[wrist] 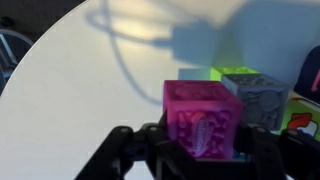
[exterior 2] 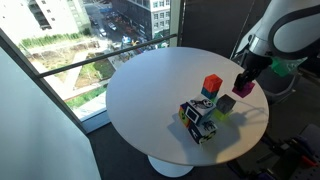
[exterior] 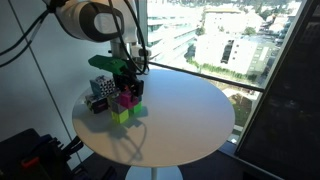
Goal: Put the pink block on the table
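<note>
Off-white and smooth, the round desk (exterior: 190, 110) takes up about a quarter of both exterior views (exterior 2: 150, 90), and its bare top fills the upper left of the wrist view (wrist: 80, 80). We see the white arm (exterior: 95, 18) reaching in over the desk's edge on the side where the blocks are gathered (exterior 2: 290, 25).

The dark pincer (exterior: 128, 80) hangs at the end of the arm, pointing down. In the wrist view it is clenched on the pink block (wrist: 203, 115), with a finger pressed against either side. The block is a small magenta-pink cube, slightly glossy, with a raised moulded pattern on the face turned toward the camera. In an exterior view it sits in the pincer (exterior 2: 247, 82) near the desk's rim on the arm's side, as a bright pink patch (exterior 2: 246, 89) just beyond the other blocks. In an exterior view it shows directly above a yellow-green cube (exterior: 120, 115); we cannot tell whether the two touch.

Just beside it in the wrist view stand a grey speckled cube (wrist: 258, 100) and, behind that, the yellow-green cube (wrist: 235, 73). We also make out a red cube (exterior 2: 212, 84) stacked on another block, and a multicoloured patterned cube (exterior 2: 198, 120) nearer the desk's edge.
</note>
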### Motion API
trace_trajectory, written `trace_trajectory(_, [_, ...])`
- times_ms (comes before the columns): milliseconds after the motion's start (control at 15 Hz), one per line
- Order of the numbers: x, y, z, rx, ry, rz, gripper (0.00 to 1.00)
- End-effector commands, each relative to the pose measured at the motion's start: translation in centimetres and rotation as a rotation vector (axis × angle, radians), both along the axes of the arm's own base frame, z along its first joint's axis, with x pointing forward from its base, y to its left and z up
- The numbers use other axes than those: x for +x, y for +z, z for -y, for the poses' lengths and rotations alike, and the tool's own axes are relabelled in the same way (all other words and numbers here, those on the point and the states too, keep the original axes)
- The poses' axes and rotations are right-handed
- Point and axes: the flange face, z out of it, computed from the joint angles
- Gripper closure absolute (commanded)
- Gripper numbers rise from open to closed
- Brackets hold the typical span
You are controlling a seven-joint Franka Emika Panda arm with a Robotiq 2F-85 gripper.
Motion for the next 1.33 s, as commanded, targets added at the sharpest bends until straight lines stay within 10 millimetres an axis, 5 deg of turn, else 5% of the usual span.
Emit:
trace_trajectory(0, [0.2,-0.2,0.4,-0.007,-0.009,0.013,0.75])
trace_trajectory(1267, [-0.4,-4.8,2.8,-0.011,-0.038,0.022,0.75])
